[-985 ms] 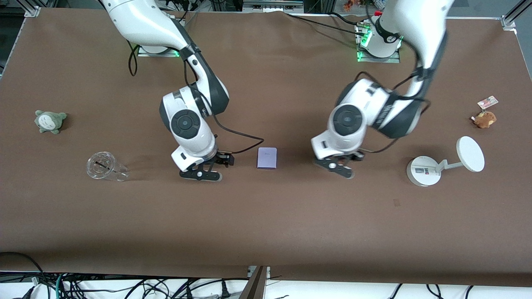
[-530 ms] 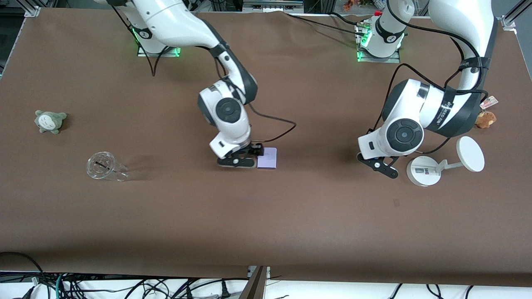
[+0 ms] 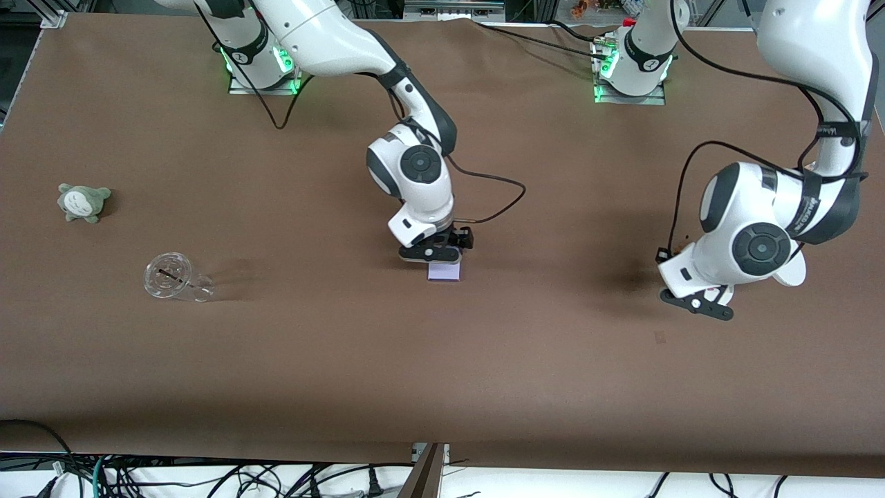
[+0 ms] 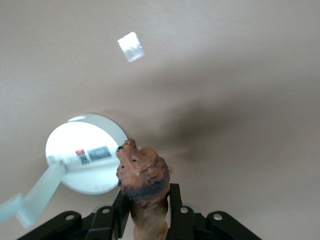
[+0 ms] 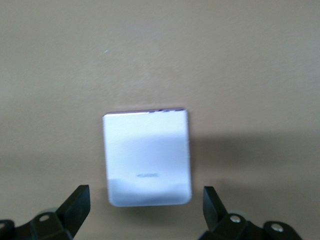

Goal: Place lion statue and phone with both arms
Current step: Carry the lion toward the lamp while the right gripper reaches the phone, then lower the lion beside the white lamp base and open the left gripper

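The phone (image 3: 444, 274) is a pale lavender rectangle lying flat on the brown table, mid-table. My right gripper (image 3: 434, 256) hangs just over its edge farther from the front camera. In the right wrist view the phone (image 5: 147, 157) lies between the wide-open fingers (image 5: 75, 206) of that gripper (image 5: 145, 206), untouched. My left gripper (image 3: 698, 306) is up over the white stand at the left arm's end. In the left wrist view it (image 4: 146, 202) is shut on the orange-brown lion statue (image 4: 144, 172), head end sticking out. The lion is hidden in the front view.
The round white stand base (image 4: 85, 150) with its label lies under the lion; only its disc edge (image 3: 796, 275) shows in the front view. A clear cup (image 3: 173, 277) lies on its side and a grey-green plush (image 3: 83, 202) sits at the right arm's end.
My right gripper has moved toward the left arm's end until it is over the phone. My left gripper has carried the lion toward the left arm's end, over the white stand.
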You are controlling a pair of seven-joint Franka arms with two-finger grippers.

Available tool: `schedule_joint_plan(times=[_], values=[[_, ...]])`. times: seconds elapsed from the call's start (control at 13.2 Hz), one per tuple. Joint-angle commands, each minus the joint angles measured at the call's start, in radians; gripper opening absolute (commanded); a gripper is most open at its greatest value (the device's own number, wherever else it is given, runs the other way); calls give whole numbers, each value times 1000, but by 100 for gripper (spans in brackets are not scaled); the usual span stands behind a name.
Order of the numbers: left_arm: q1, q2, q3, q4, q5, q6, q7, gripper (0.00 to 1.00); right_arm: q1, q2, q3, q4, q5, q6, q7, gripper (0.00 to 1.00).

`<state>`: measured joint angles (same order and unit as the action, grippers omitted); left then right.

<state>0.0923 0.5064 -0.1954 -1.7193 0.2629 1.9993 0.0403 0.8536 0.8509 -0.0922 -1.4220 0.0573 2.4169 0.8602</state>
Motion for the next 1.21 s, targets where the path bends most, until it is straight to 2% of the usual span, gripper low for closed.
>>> schedule_joint_plan(times=[0.0, 0.38, 0.98, 1.06, 1.14], values=[[0, -9, -13, -98, 18, 122, -135, 12, 9, 51, -12, 61, -5, 2, 22, 100], [27, 21, -7, -99, 19, 157, -160, 12, 4, 57, -15, 63, -39, 7, -1, 100], [46, 79, -7, -109, 19, 239, -160, 12, 9, 83, -15, 69, -42, 33, 2, 100], [47, 81, -7, -111, 19, 243, -160, 23, 9, 85, -15, 69, -42, 37, 0, 100], [47, 80, -7, -111, 19, 243, -161, 64, 7, 91, -15, 71, -42, 39, 0, 100]])
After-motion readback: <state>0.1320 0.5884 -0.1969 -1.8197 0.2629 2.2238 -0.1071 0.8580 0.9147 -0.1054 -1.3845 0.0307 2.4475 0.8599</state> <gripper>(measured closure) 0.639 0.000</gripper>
